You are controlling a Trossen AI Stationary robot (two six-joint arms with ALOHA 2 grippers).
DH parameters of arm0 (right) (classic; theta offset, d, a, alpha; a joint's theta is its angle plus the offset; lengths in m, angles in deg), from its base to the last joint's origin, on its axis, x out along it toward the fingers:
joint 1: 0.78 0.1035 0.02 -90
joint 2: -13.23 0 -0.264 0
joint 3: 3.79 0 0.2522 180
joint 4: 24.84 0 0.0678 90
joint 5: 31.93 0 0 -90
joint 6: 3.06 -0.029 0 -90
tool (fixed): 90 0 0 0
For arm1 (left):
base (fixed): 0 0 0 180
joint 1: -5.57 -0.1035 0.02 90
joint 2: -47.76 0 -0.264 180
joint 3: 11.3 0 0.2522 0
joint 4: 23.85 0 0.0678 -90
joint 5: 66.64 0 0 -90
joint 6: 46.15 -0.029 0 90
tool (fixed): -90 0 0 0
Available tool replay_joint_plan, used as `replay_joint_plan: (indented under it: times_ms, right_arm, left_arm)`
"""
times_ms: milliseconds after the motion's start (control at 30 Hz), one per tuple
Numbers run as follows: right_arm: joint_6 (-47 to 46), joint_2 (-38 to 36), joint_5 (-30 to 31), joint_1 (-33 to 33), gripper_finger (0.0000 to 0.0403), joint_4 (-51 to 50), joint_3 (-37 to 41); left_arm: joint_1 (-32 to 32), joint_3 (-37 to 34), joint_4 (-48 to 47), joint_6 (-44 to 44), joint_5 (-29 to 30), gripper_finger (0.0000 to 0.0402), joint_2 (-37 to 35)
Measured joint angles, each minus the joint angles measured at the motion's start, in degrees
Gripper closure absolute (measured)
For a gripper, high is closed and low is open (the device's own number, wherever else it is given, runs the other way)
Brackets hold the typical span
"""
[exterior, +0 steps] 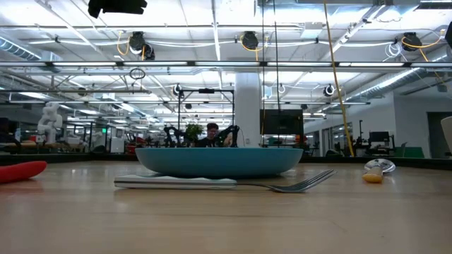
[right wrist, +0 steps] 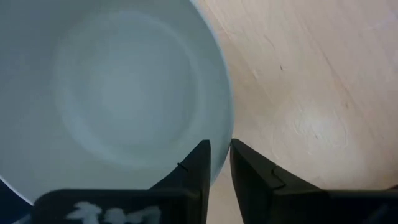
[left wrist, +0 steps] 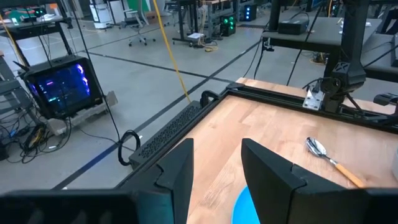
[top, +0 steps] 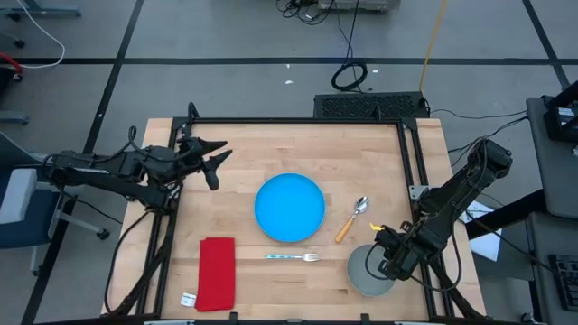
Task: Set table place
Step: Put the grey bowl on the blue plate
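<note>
The right gripper (right wrist: 219,167) has its fingers slightly open astride the bowl (top: 365,268) rim, one inside, one outside, with spoon (top: 352,218), fork (top: 293,256) and plate (top: 289,208) farther out on the table (top: 253,153), and the left gripper (top: 213,161) open beyond them.

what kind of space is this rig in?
Probably a large robotics lab or workshop: other rigs and monitors stand across an open hall, cables trail over the taped concrete floor, and a lit screen sits on a cart near the table.
</note>
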Motion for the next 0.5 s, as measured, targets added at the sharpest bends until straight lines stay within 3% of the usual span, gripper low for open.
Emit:
replay_joint_plan:
  times_ms: [267,500]
  right_arm:
    - [-0.31,0.00,0.00,-0.02,0.0357,-0.95,0.00]
    - [-0.33,0.00,0.24,-0.04,0.0391,-1.09,0.00]
  left_arm:
    - [0.01,-0.01,0.00,-0.09,0.00,0.0261,0.00]
    - [0.00,-0.01,-0.02,-0.09,0.00,0.0261,0.00]
